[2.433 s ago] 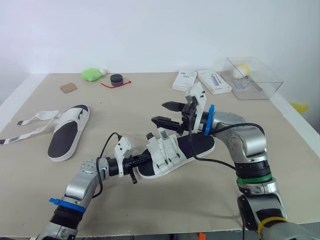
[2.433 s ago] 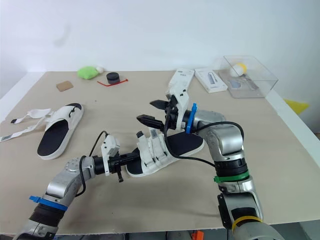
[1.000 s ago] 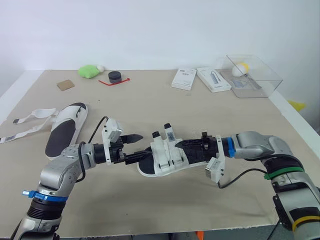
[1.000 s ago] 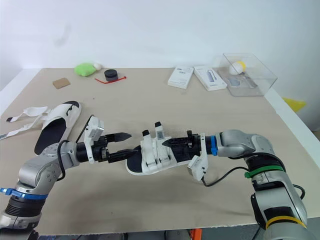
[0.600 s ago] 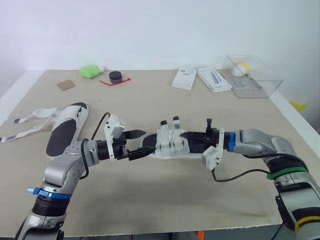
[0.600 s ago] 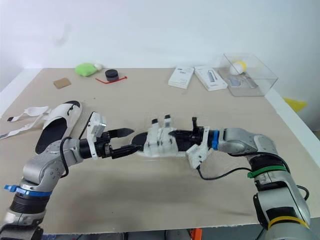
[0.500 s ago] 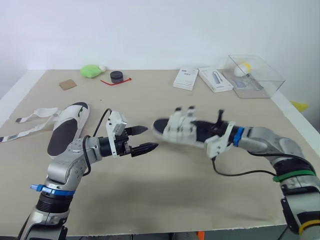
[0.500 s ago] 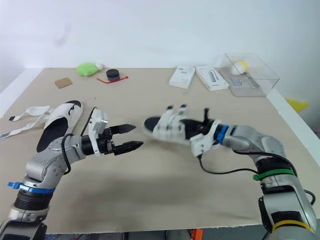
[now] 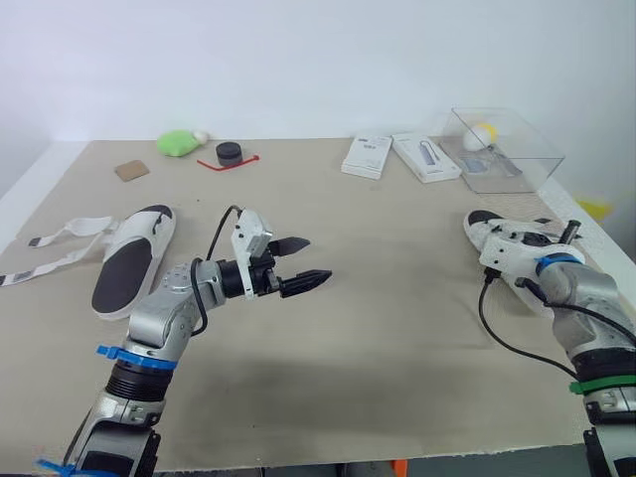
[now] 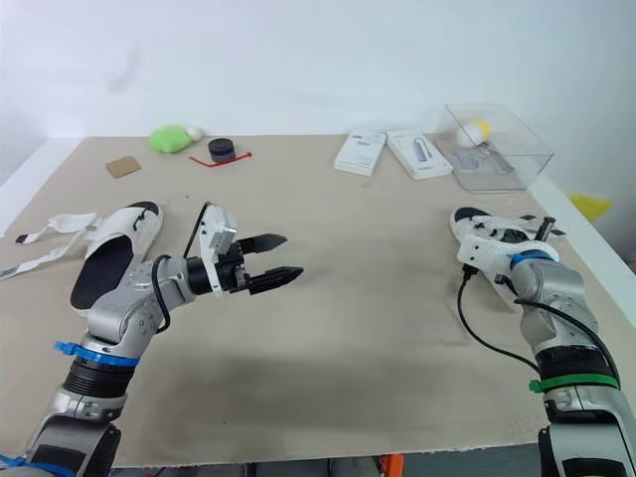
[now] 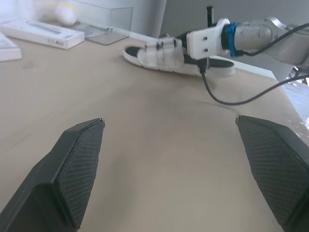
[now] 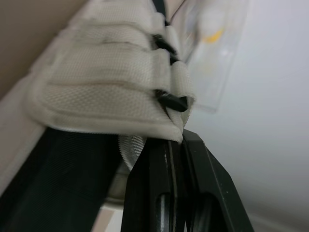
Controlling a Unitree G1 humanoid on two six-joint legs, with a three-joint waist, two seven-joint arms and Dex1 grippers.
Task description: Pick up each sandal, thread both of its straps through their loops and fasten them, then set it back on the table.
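Note:
A white sandal with a black footbed [image 9: 494, 231], its straps closed across the top, lies low at the table's right edge. My right gripper [image 9: 532, 241] is shut on its side, and the right wrist view has the fingers [image 12: 166, 164] pinched on the strap edge. The same sandal [image 11: 164, 54] lies far ahead in the left wrist view. My left gripper [image 9: 316, 259] hovers open and empty over the middle of the table. The second sandal [image 9: 129, 263] rests at the left, with its loose straps [image 9: 60, 243] trailing toward the left edge.
Along the far side sit a green plush [image 9: 179, 143], a black round piece [image 9: 232, 154], a brown card [image 9: 131, 170], two white boxes [image 9: 368, 157] [image 9: 427, 159] and a clear box [image 9: 502, 149] holding a yellow ball. The table's right edge [image 9: 596, 258] runs close by the held sandal.
My right arm has carried the fastened sandal from the middle of the table out to the right edge. The left gripper, now open, has parted from the sandal and stays near the middle.

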